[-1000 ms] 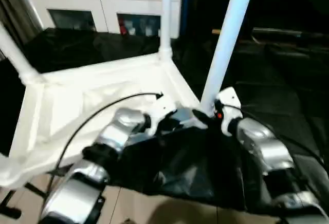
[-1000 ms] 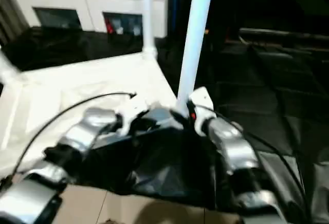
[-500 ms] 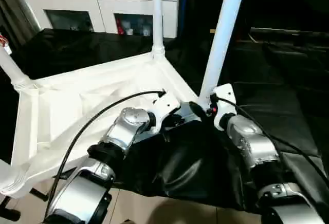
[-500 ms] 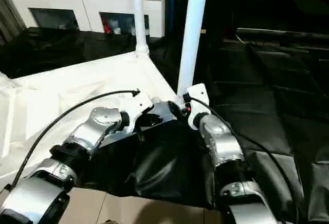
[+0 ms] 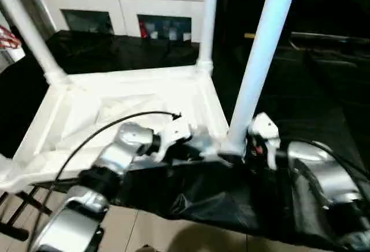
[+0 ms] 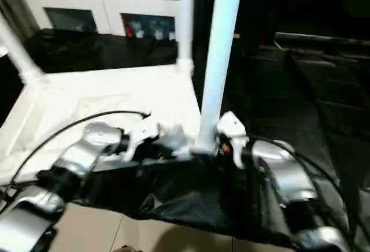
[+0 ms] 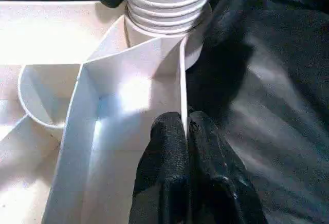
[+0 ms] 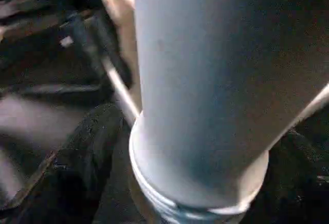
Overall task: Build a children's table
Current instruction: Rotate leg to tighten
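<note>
- White plastic children's table [image 5: 133, 99] lies upside down on the black-covered bench [image 5: 300, 90], legs pointing up.
- Left gripper [image 7: 186, 131] fingers pinch its near rim [image 7: 182, 85], probably to steady it.
- Right gripper [image 8: 200, 183] fingers stand wide around the near-right tapered white leg [image 5: 260, 61]; a firm grip cannot be told.

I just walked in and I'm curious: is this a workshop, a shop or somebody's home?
Probably a home-like room or a mock-up. A white cabinet with glass doors stands behind, there is tiled floor, and the table lies upside down on a black-draped surface.
</note>
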Available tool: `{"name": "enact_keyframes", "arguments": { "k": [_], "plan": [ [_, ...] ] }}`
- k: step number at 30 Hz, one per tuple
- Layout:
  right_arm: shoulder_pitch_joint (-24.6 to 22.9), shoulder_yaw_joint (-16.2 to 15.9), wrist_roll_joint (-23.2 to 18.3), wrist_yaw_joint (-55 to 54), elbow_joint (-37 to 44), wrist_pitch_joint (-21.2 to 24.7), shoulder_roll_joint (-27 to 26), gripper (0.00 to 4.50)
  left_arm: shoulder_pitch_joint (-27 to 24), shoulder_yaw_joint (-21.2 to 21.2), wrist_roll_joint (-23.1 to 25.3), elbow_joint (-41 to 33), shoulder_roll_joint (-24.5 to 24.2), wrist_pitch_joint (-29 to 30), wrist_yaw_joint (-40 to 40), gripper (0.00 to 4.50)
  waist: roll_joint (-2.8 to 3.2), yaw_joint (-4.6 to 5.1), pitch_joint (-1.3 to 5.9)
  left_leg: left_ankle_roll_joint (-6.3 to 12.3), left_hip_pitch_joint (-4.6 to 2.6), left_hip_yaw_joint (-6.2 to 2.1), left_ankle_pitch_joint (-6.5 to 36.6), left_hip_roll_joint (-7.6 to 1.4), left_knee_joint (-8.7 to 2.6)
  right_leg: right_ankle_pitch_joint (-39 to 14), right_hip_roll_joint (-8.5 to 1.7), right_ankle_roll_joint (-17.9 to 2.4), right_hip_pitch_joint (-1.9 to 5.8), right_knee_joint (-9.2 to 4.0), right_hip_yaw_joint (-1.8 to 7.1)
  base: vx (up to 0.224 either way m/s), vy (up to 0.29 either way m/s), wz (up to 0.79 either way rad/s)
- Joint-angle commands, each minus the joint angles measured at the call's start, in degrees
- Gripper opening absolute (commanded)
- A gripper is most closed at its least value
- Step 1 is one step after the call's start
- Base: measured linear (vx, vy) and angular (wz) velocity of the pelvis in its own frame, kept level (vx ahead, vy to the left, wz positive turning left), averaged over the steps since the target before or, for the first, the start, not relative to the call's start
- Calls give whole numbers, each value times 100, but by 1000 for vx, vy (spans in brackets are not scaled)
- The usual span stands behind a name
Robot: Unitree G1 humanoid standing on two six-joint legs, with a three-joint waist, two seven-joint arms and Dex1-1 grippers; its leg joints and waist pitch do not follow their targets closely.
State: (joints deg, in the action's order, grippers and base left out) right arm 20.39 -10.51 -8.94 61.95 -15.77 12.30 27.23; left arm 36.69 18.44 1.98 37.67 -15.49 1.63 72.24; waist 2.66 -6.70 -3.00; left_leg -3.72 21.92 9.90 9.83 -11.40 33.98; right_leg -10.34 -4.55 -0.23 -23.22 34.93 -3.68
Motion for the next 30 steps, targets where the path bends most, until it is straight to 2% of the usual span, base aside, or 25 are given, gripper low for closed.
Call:
{"name": "enact_keyframes", "arguments": {
  "k": [1,6,12,16,21,22,23,24,25,26,27,30],
  "plan": [
    [-11,-350,-64,342,311,81,-8,372,74,125,-217,-301,135,-101,253,0,-99,7,383,362,-83,-24,1258,-191,-399,-1159,-360,-1312,290,-429,234,0,0,0],
    [-26,-400,-3,397,302,98,-1,322,49,115,-231,-350,103,-55,358,0,-102,-11,382,318,-86,-25,1292,-186,-400,-1360,-375,-1263,286,-442,236,0,0,0],
    [-34,-390,-132,479,375,255,-20,280,2,104,-264,-446,76,32,477,0,-91,-8,391,329,-80,-28,1196,-186,-393,-1168,-367,-1295,289,-419,235,0,0,0],
    [-46,-328,-192,398,329,292,-117,276,6,52,-287,-426,124,66,421,0,-96,-8,389,313,-83,-26,1227,-183,-394,-1228,-370,-1290,290,-427,232,0,0,0],
    [-26,-157,-177,-115,160,338,-464,275,149,-122,-147,-188,349,162,-309,0,-103,23,376,253,-80,-28,1279,-169,-399,-1357,-367,-1267,279,-443,228,0,0,0],
    [138,-3,120,-1100,-303,214,-902,275,312,-254,-29,59,562,255,-996,0,-100,50,365,189,-91,-30,1353,-159,-408,-1557,-369,-1207,257,-466,229,0,0,0],
    [148,5,134,-1149,-327,213,-923,275,320,-259,-23,70,571,258,-1025,0,-94,68,359,145,-94,-31,1397,-147,-411,-1671,-364,-1181,248,-481,223,0,0,0],
    [204,52,214,-1434,-471,210,-1050,275,363,-286,10,132,622,272,-1190,0,-120,77,370,111,-92,-37,1415,-138,-415,-1747,-373,-1144,274,-483,215,0,0,0],
    [296,100,343,-1885,-708,179,-1248,275,434,-298,82,236,698,295,-1429,0,-108,102,375,64,-90,-53,1396,-141,-423,-1833,-383,-1060,278,-490,217,0,0,0],
    [415,146,457,-2349,-991,144,-1479,275,515,-309,158,342,800,336,-1716,0,-103,134,371,46,-96,-43,1394,-138,-422,-1800,-369,-1068,252,-496,225,0,0,0],
    [658,272,627,-3231,-1493,82,-1870,275,630,-322,258,484,980,410,-2154,0,-105,185,367,-1,-69,-57,1407,-123,-433,-1772,-372,-1076,276,-487,214,0,0,0],
    [929,486,654,-3983,-1948,82,-2223,275,682,-326,338,558,1155,462,-2486,0,-81,254,376,-40,-100,-56,1470,-114,-430,-1728,-363,-1081,270,-503,216,0,0,0]
  ]
}}
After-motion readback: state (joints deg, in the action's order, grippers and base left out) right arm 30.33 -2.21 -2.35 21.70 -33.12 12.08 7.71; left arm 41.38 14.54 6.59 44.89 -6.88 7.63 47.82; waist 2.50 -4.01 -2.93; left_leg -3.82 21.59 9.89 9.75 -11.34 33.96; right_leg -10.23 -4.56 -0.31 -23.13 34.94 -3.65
